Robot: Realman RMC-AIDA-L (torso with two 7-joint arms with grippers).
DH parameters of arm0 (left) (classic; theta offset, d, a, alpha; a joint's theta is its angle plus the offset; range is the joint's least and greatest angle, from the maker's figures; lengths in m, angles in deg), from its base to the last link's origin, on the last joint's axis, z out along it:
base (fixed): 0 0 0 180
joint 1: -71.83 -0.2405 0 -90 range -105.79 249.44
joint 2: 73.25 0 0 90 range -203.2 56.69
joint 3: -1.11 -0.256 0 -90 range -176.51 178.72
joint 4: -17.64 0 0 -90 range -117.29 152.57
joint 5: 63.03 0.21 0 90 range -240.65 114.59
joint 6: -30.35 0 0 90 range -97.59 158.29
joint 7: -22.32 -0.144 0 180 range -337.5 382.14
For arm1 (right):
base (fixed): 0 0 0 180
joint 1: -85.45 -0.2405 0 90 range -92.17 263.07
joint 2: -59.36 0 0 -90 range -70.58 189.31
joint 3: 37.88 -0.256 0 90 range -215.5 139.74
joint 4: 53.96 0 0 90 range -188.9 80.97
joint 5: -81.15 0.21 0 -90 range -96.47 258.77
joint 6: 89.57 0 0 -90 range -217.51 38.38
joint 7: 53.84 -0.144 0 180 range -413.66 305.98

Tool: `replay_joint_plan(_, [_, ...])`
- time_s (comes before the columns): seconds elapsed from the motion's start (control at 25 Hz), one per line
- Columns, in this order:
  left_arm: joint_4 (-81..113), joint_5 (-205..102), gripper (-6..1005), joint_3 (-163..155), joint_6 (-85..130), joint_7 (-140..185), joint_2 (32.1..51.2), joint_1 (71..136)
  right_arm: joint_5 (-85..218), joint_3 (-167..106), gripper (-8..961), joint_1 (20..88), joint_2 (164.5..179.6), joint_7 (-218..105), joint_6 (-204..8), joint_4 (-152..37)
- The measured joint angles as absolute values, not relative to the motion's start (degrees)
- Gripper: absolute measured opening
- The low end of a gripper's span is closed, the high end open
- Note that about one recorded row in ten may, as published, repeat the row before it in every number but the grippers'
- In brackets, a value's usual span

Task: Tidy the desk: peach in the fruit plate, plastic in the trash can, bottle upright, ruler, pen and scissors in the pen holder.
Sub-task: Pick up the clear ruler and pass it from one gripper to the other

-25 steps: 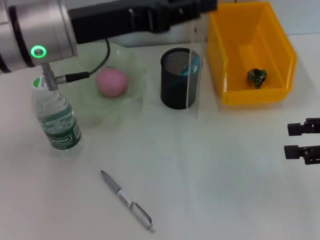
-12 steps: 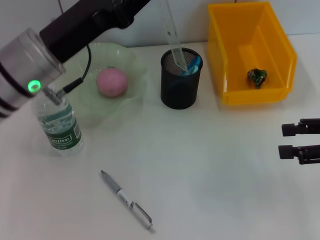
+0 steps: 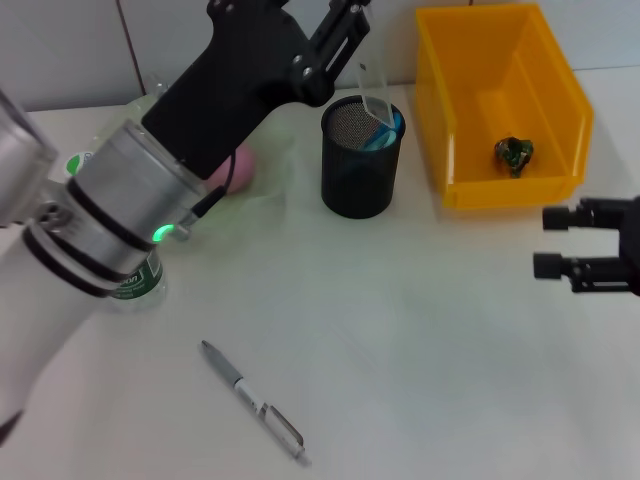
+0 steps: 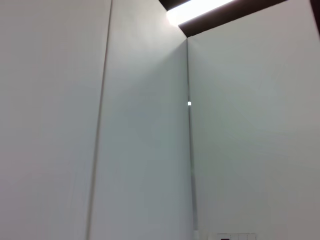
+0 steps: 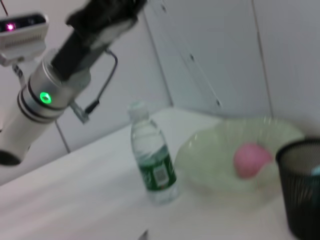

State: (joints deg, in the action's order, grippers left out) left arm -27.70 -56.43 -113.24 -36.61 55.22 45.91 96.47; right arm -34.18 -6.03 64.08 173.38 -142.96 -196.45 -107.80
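A clear ruler hangs from my left gripper above the black mesh pen holder, which holds a blue item. My left gripper hovers just above and behind the holder, and its arm covers most of the fruit plate. The pink peach lies in that plate. The bottle stands upright beside it. A silver pen lies on the desk near the front. Green plastic sits in the yellow trash can. At the right edge, my right gripper is open and holds nothing.
The white desk is bare between the pen and my right gripper. A wall runs behind the plate and the trash can. The left wrist view shows only wall panels and a ceiling light.
The ruler went from hanging in front of the holder to hanging tilted above it. My left arm swung from lying across the back to reaching up from the near left. My right gripper shifted left.
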Motion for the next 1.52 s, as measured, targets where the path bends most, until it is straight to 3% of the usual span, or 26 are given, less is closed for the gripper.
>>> replay_joint_plan(0.04, [-27.70,-56.43,384,-113.24,-36.61,55.22,45.91,96.47,-33.65,-8.58,734,63.68,174.82,-139.64,-195.92,-107.78])
replay_joint_plan(0.08, [-27.70,-56.43,384,-113.24,-36.61,55.22,45.91,96.47,-33.65,-8.58,733,63.68,174.82,-139.64,-195.92,-107.78])
replay_joint_plan(0.32, [-27.86,-71.91,384,-120.86,-32.77,45.42,45.92,97.90,-24.60,-13.80,731,64.33,178.66,-124.67,-193.43,-104.61])
replay_joint_plan(0.6, [-29.68,-87.51,385,-129.93,-28.02,34.59,45.94,101.42,-8.59,-13.50,728,64.30,178.51,-102.05,-192.22,-88.71])
replay_joint_plan(1.52, [-33.80,-98.19,384,-133.72,-22.52,22.27,45.92,103.30,-6.10,-13.91,720,48.91,178.94,-77.23,-182.34,-66.93])
